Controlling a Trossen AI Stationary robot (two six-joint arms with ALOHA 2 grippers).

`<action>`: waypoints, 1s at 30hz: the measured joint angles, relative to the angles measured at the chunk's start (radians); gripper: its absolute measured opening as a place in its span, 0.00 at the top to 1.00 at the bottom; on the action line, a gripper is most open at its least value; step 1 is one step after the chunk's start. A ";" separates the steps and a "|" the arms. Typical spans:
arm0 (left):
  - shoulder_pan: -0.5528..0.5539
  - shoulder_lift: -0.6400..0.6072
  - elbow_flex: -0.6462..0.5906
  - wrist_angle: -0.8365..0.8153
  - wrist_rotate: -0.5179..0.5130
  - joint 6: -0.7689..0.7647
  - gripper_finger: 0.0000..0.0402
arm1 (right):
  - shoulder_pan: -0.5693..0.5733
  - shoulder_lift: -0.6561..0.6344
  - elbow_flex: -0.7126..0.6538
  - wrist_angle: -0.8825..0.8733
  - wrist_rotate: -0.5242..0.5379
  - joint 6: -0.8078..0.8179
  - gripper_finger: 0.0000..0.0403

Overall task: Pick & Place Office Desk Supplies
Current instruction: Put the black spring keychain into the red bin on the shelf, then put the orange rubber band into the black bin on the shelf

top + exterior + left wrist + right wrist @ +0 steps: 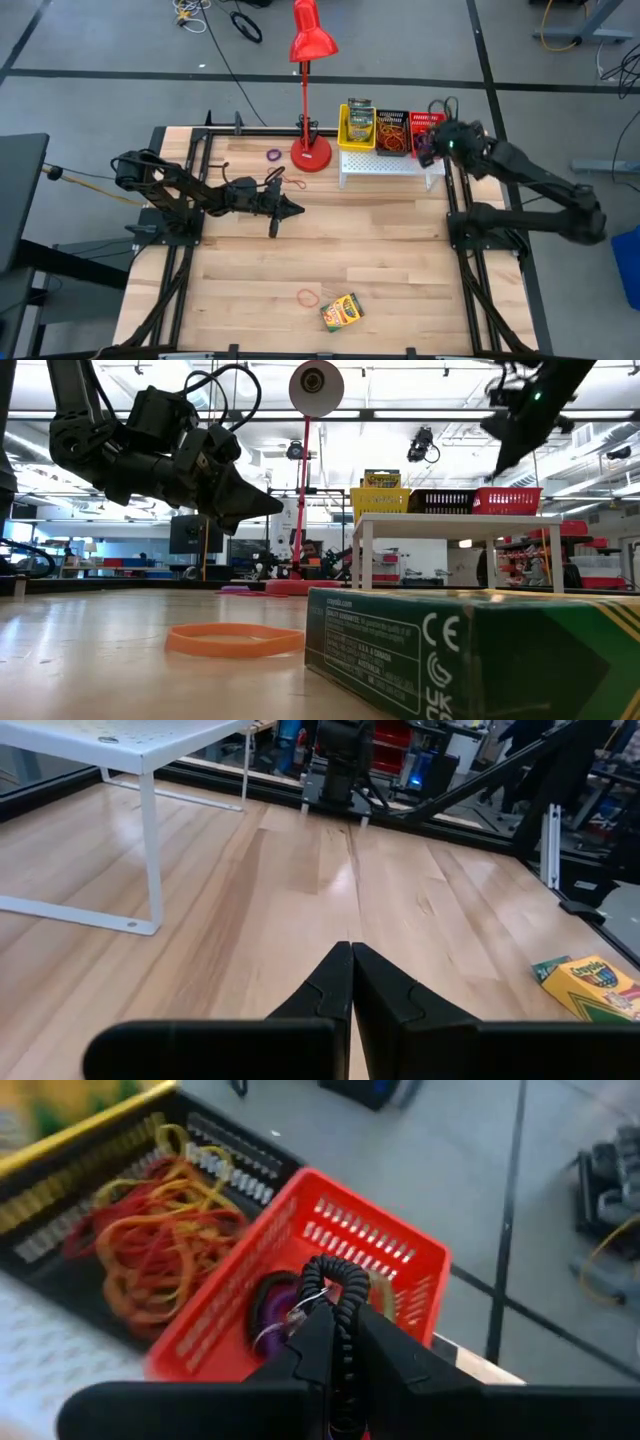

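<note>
My right gripper (pixel 335 1328) hovers over the red basket (pixel 330 1240) at the table's far right, shut on a black coiled loop (pixel 338 1280). The basket holds purple loops (pixel 270 1305). Beside it, the black basket (pixel 392 132) holds orange and red rubber bands (pixel 165 1240), and the yellow basket (pixel 358 128) holds crayon boxes. All three stand on the white stand (pixel 390 165). My left gripper (pixel 290 208) waits shut above the table's left middle. A crayon box (pixel 342 312) and an orange band (pixel 307 296) lie near the front edge. My right gripper pinches the black coiled loop between its two fingertips, with the coil's upper arc (pixel 340 1270) sticking out past them. The fingers slant down from above. The loop is lifted clear, over the red basket's opening.
A tall red desk lamp (pixel 310 150) stands left of the stand. A purple band (pixel 274 155) and a reddish band (pixel 298 183) lie near the lamp's base. Bare wood stretches across the table's middle and right.
</note>
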 joint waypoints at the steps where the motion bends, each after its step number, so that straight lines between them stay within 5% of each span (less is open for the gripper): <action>1: -0.002 0.000 0.000 0.000 -0.001 -0.003 0.97 | -0.049 0.007 -0.009 0.033 -0.048 -0.028 0.91; 5: -0.021 0.000 0.000 0.000 -0.025 -0.001 0.97 | -0.190 0.057 -0.027 0.102 -0.195 -0.079 0.88; 19: -0.093 0.000 0.000 -0.001 -0.101 -0.036 0.97 | -0.247 0.077 -0.020 0.096 -0.188 -0.118 0.48; 23: -0.128 0.000 0.001 -0.004 -0.136 -0.045 0.97 | -0.181 0.055 0.023 0.026 -0.205 -0.093 0.57; 30: -0.185 0.000 0.001 -0.024 -0.211 -0.040 0.97 | 0.132 -0.090 0.054 -0.033 -0.208 0.038 0.97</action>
